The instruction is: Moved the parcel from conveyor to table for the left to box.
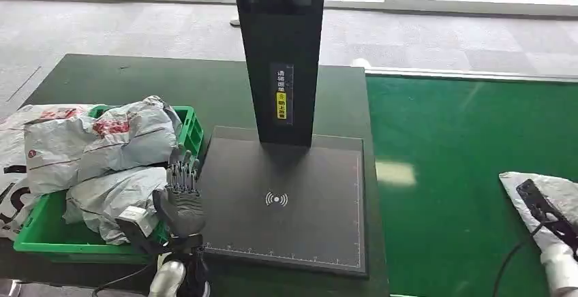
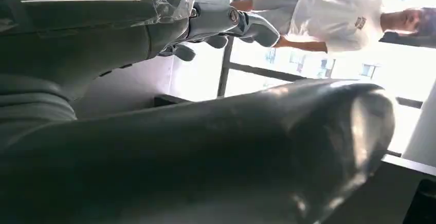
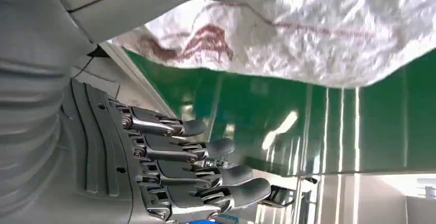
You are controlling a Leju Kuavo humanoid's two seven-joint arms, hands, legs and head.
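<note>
Right hand (image 3: 169, 167) hangs over the green conveyor (image 1: 470, 174), fingers spread, holding nothing, over the white parcel (image 1: 545, 201) at the conveyor's right edge. Left hand (image 1: 180, 198) is empty, fingers straight, beside the green crate (image 1: 41, 232).

The parcel (image 1: 545, 205) is a crumpled white-grey plastic mailer bag lying flat on the green conveyor belt (image 1: 463, 174), way over at the right edge of the head view (partly cut off there). In the right wrist view it (image 3: 308, 34) shows a smudgy red print. The green box (image 1: 48, 232) on the left is heaped with similar grey bags.
</note>
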